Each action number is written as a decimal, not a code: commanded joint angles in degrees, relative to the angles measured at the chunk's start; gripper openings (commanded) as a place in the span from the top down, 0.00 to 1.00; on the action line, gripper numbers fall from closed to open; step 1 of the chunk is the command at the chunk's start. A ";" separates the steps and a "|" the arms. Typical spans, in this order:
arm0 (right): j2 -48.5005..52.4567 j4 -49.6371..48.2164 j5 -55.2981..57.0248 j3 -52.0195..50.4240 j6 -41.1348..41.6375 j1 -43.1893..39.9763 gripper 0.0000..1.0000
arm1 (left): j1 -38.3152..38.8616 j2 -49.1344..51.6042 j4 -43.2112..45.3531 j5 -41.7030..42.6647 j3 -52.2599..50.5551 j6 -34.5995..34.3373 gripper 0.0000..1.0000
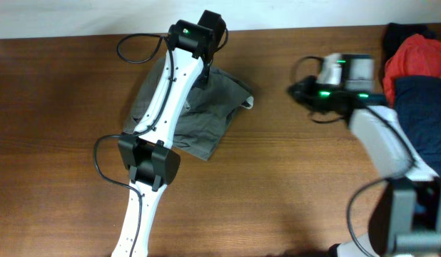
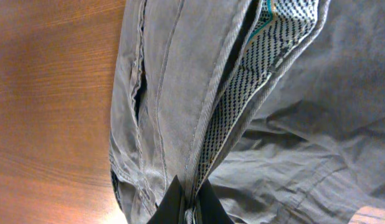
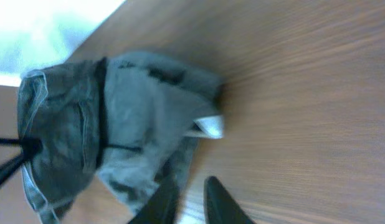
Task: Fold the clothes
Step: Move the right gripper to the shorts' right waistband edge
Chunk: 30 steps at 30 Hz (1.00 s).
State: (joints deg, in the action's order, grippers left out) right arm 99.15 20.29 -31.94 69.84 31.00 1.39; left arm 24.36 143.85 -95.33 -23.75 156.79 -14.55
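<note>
Two arms, first fold: left gripper point(image 2: 187, 202) clamps the clothes point(image 2: 180, 93) at the waistband — right gripper point(image 3: 187, 202), slightly parted, empty, likely needs the opposite edge.

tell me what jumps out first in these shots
The crumpled grey-olive shorts on the wooden table, left of centre, with the left arm lying across them. The left tool is clamped on their patterned waistband edge. A bright red garment sits top right in the overhead view.

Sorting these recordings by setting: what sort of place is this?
Likely a robotics lab bench: wooden table, grey shorts beneath a white robot arm, a red garment and a dark blue garment at its edge.
</note>
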 commanded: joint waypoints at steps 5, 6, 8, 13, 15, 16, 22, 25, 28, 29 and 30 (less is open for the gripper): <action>12.00 -12.72 2.93 -0.55 16.55 9.25 0.96 | -0.13 -4.96 -1.03 1.36 1.16 -2.95 1.00; 13.73 -14.01 2.89 -0.55 17.97 9.94 0.96 | -0.13 -5.18 -1.09 1.62 1.16 -2.97 1.00; 17.20 -15.43 2.84 -0.55 19.50 11.30 0.96 | -0.13 -5.46 -1.03 1.77 1.16 -2.97 1.00; 21.22 -17.03 2.93 -0.55 20.52 13.29 0.96 | -0.13 -5.46 -0.72 4.33 1.16 -2.99 1.00; 21.73 -17.79 4.33 -0.52 20.76 14.03 0.96 | -0.13 -5.46 -0.76 4.55 1.16 -2.99 1.00; 22.03 -17.79 4.83 -0.52 20.98 14.36 0.96 | -0.13 -5.46 -0.87 4.61 1.16 -2.99 1.00; 23.80 -20.57 5.20 -0.50 22.05 15.10 0.96 | -0.11 -5.46 -1.38 9.29 1.16 -2.93 1.00; 23.80 -21.68 5.25 -0.33 22.05 15.10 0.96 | -0.07 -5.46 -1.38 17.22 1.16 -2.38 1.00; 23.80 -21.68 5.31 -0.13 22.03 15.10 0.96 | 0.57 -5.46 -1.33 22.10 1.16 -0.42 1.00; 23.80 -21.79 5.46 -0.13 22.03 15.10 0.96 | 0.94 -5.46 -1.36 22.43 1.16 0.35 1.00; 23.80 -21.90 5.51 -0.13 22.03 15.10 0.96 | 1.92 -5.46 -1.38 22.56 1.16 0.57 1.00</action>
State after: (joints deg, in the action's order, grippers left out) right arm 121.80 -1.26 -27.88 69.32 52.62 15.81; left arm 24.49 140.84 -96.64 -5.96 156.88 -15.97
